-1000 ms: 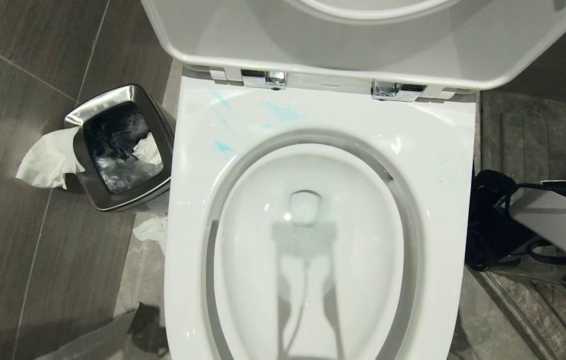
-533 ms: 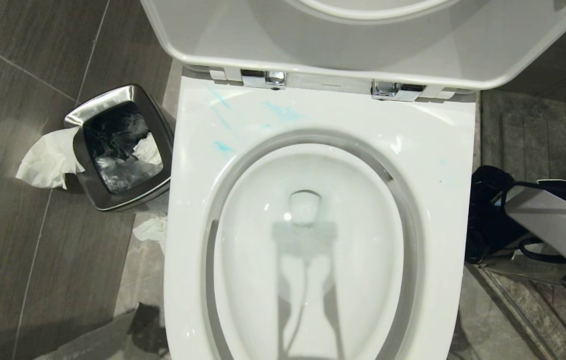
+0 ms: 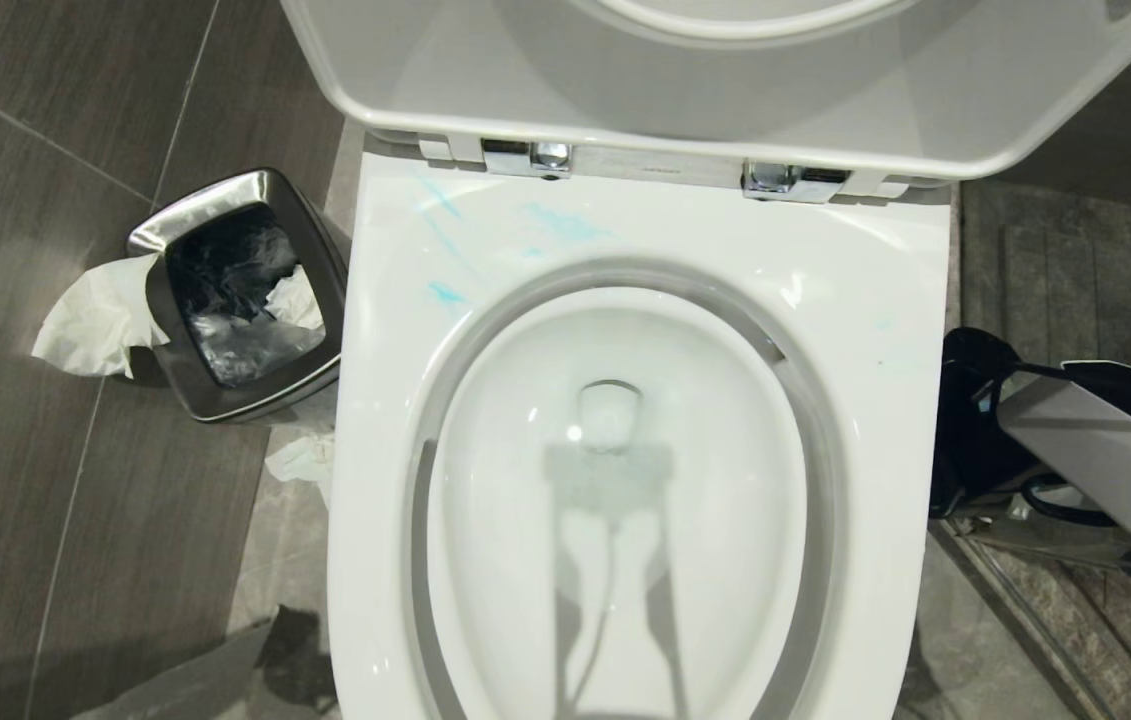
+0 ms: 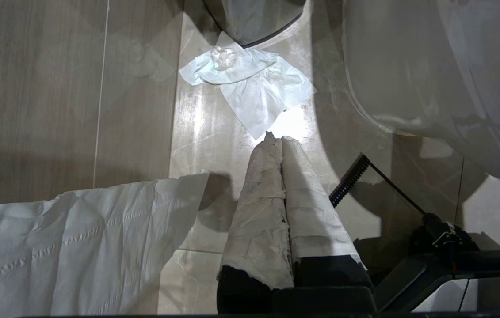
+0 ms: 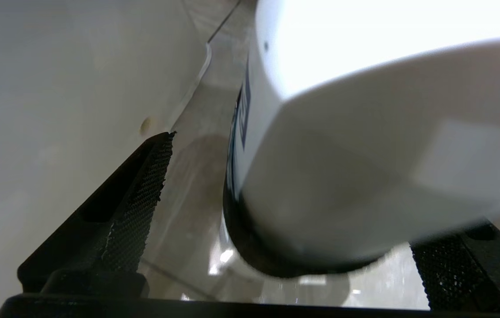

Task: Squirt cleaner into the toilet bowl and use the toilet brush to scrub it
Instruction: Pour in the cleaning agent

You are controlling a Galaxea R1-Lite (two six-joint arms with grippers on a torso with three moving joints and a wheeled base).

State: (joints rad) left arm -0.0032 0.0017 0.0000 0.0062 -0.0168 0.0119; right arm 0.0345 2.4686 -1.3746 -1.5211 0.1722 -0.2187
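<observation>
Here — white object between spread right fingers.

No text can be read. A white container in the right wrist view bears a dark blue printed mark along its side, seen too edge-on to make out.

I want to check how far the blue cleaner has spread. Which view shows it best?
The head view: the cleaner shows as pale blue smears on the toilet bowl's rim near the hinges. The left wrist view shows the bowl's outer wall, paper and floor, no blue. The right wrist view is filled by a white container, no smears.
</observation>
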